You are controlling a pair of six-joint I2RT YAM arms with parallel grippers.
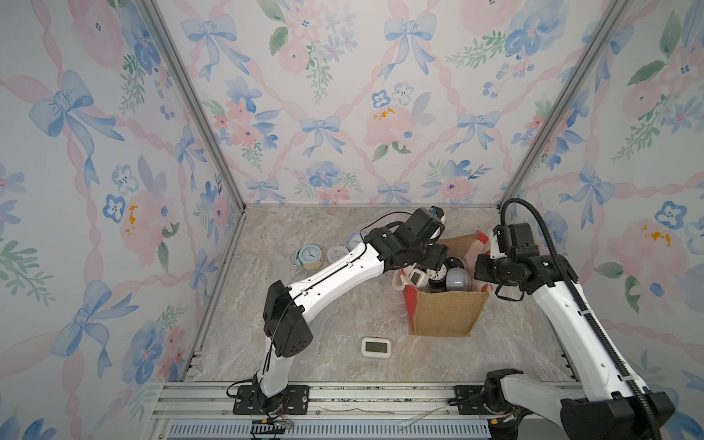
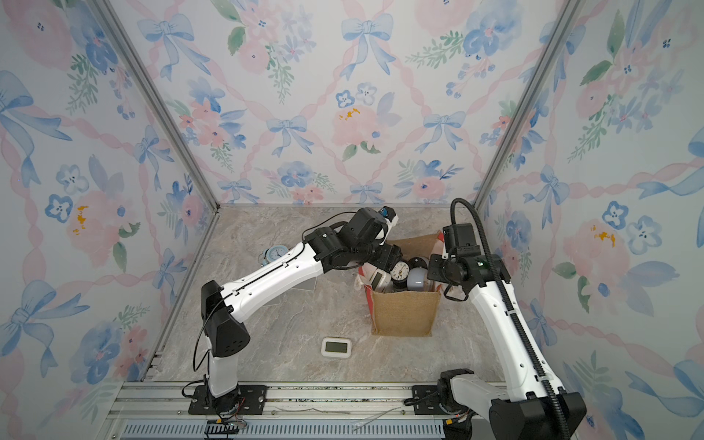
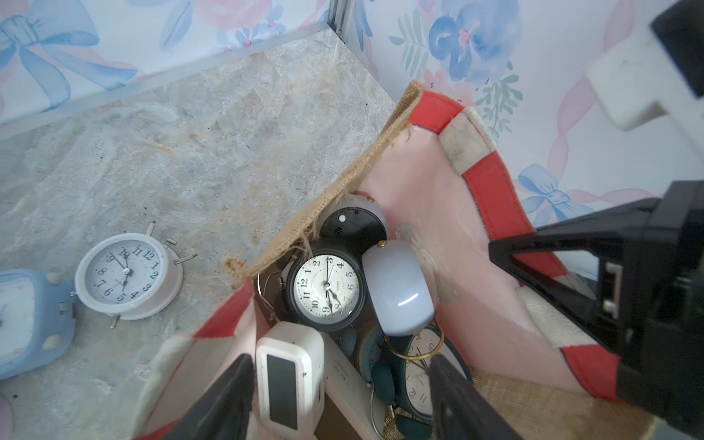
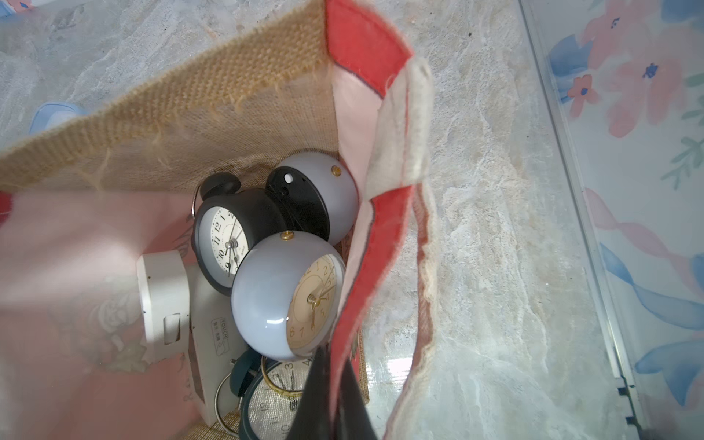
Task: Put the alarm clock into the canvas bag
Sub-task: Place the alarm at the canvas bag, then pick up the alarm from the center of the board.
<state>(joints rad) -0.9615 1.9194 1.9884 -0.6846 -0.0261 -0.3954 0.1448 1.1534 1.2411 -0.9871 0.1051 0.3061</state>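
The canvas bag (image 1: 445,314) (image 2: 404,314) stands upright right of centre, its mouth held wide. Several alarm clocks lie inside it: a black round one (image 3: 325,289), a pale grey one (image 3: 400,289) (image 4: 274,301) and a teal one (image 3: 415,369). My left gripper (image 3: 343,400) hangs open in the bag's mouth. A white digital alarm clock (image 3: 289,381) (image 1: 417,277) rests on the pile close to one finger, with a wide gap to the other. My right gripper (image 4: 337,400) is shut on the bag's red side panel (image 4: 365,213) at the rim.
On the table left of the bag lie a white round clock (image 3: 127,276) and a blue square clock (image 3: 26,316). A blue-faced round clock (image 1: 310,257) stands further left. A flat white digital clock (image 1: 376,346) lies near the front. Walls enclose the back and sides.
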